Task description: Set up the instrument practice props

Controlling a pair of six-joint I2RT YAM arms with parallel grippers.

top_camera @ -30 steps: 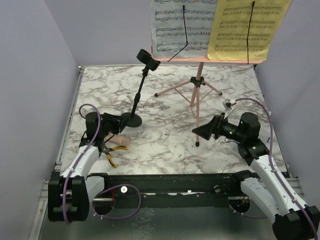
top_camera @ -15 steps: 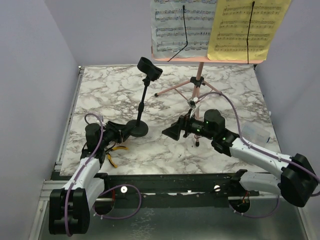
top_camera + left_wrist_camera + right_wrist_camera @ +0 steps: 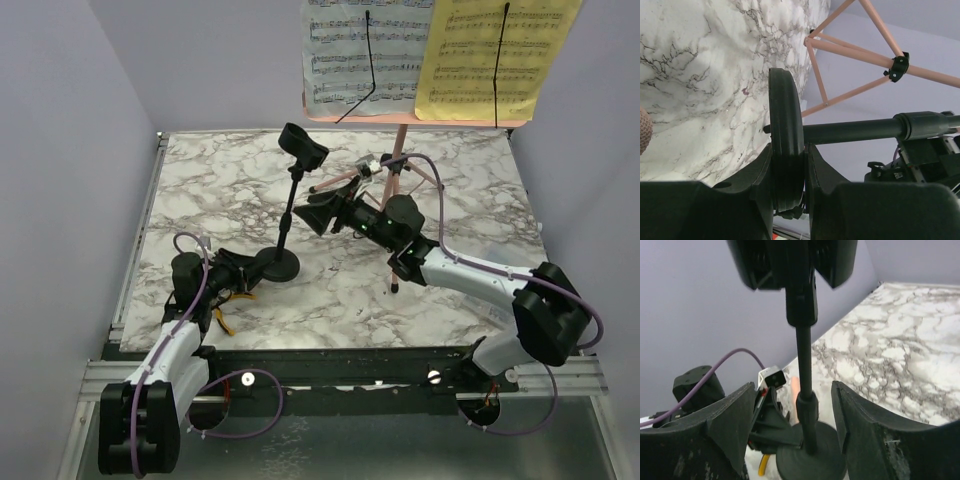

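The black mic stand (image 3: 288,215) stands slightly tilted at centre left, its empty clip (image 3: 302,145) on top. My left gripper (image 3: 256,272) is shut on the edge of its round base (image 3: 785,125). My right gripper (image 3: 312,214) is open, its fingertips just short of the pole (image 3: 803,350) and lined up with it. The pink music stand (image 3: 396,185) stands behind, holding a white page (image 3: 365,55) and a yellow page (image 3: 495,55). The beige toy microphone (image 3: 796,386) lies under my left gripper, mostly hidden.
Yellow-handled pliers (image 3: 222,322) lie under my left arm near the table's front edge. Pink tripod legs (image 3: 345,178) spread just behind my right gripper. Grey walls close in the left, right and back sides.
My right arm has swung left from the front right to the mic stand pole, and its jaws have narrowed just short of it. The mic stand kept about the same slight tilt and shifted slightly right.
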